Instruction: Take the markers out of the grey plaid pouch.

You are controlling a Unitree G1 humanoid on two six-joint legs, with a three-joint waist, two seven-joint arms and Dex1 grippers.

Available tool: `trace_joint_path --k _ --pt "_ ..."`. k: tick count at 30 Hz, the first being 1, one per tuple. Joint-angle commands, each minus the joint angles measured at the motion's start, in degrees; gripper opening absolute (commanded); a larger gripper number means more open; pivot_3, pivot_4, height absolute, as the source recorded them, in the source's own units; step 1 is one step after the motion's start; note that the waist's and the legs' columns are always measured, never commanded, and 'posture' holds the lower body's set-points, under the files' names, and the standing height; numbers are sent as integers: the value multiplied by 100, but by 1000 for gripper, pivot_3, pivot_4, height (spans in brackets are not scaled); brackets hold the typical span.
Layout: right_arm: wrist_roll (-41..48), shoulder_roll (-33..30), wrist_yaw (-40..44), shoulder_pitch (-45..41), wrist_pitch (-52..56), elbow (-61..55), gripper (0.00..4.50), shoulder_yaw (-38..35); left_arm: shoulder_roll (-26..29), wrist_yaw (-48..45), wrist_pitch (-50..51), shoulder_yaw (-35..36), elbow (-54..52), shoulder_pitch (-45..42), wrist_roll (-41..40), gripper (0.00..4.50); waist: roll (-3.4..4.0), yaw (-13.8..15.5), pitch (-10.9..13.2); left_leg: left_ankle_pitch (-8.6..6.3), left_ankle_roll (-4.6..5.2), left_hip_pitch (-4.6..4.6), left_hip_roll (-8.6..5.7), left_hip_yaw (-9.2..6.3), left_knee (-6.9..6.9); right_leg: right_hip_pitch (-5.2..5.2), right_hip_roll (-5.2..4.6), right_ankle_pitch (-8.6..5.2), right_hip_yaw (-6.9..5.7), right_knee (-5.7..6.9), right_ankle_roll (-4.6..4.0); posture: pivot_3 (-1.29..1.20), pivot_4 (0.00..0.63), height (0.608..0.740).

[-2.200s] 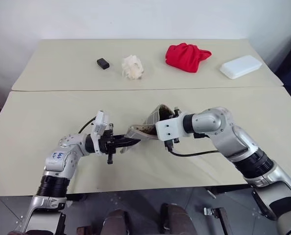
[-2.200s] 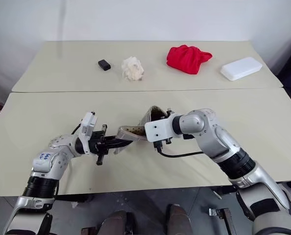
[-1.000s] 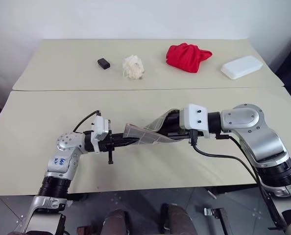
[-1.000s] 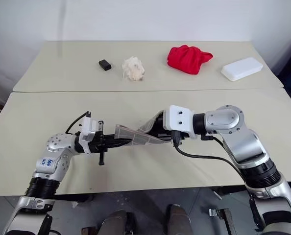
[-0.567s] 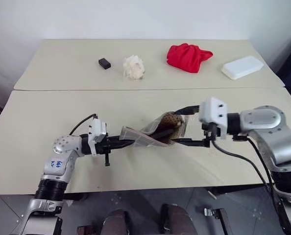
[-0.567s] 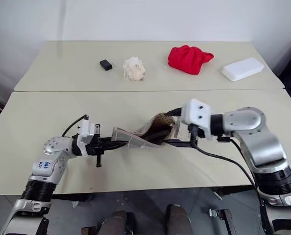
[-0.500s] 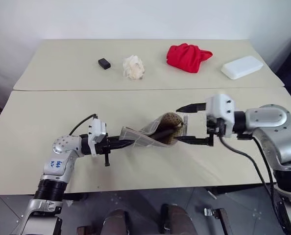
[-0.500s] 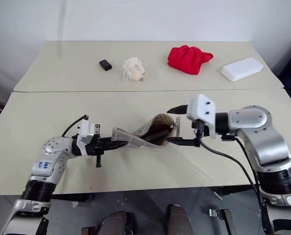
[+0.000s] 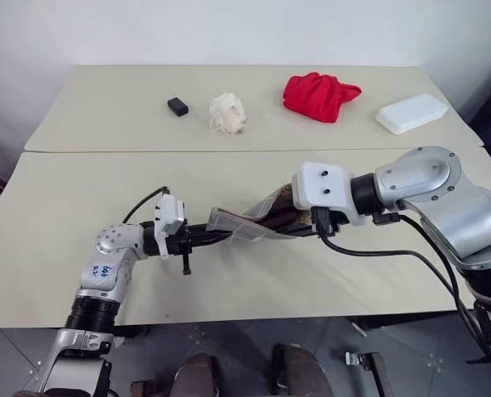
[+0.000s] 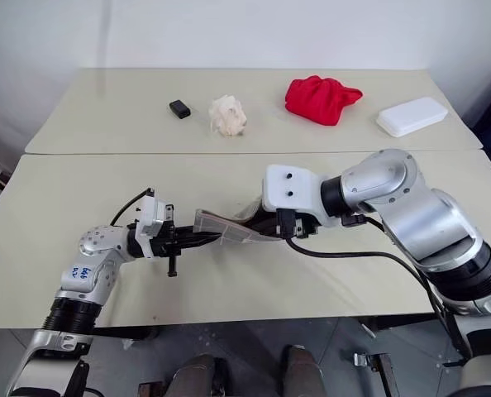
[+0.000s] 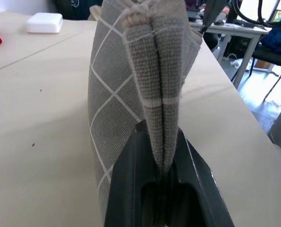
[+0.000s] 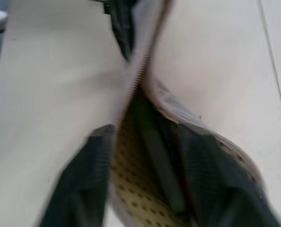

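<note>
The grey plaid pouch [image 9: 244,225] hangs just above the near table, stretched between my two arms. My left gripper [image 9: 213,235] is shut on its left end, and in the left wrist view the folded plaid fabric [image 11: 131,85] is pinched between the black fingers [image 11: 131,189]. My right gripper [image 12: 145,139] reaches down into the pouch's open right end, mostly hidden behind its white wrist block [image 9: 321,188]. The right wrist view shows the tan polka-dot lining [image 12: 131,194] and a dark slim shape inside, too blurred to name. The markers are hidden.
On the far table lie a small black block [image 9: 177,106], a white crumpled wad [image 9: 227,112], a red cloth bundle [image 9: 318,94] and a white box [image 9: 417,112]. A seam [image 9: 105,151] separates the two tables. A black cable [image 9: 378,251] droops under my right forearm.
My right gripper, which stood wide open just right of the pouch mouth, has swung left and up into the mouth. The pouch mouth has flattened. My left gripper has kept its hold and place.
</note>
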Motion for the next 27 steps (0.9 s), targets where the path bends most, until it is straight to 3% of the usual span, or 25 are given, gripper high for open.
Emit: trace_joint_path --k 1,13,27 --pt "-13 -126 5 -148 5 -133 761 -332 -50 75 49 21 -77 -22 -13 0 0 2 0 0 0 0 0 0 0 0 0 0 0 0 0 0 150 740" --pt "-1772 97 -93 -593 -644 929 761 896 -384 91 -19 -222 -120 -172 62 0 1 3 0 0 0 1 1 4 1 -2 2 0 0 2 0 0 150 740" --pt "-2576 519 732 -894 -1014 957 761 1544 -868 -142 180 -605 52 -376 -16 0 1 30 0 0 0 1 2 4 3 -1 4 0 0 2 0 0 150 740"
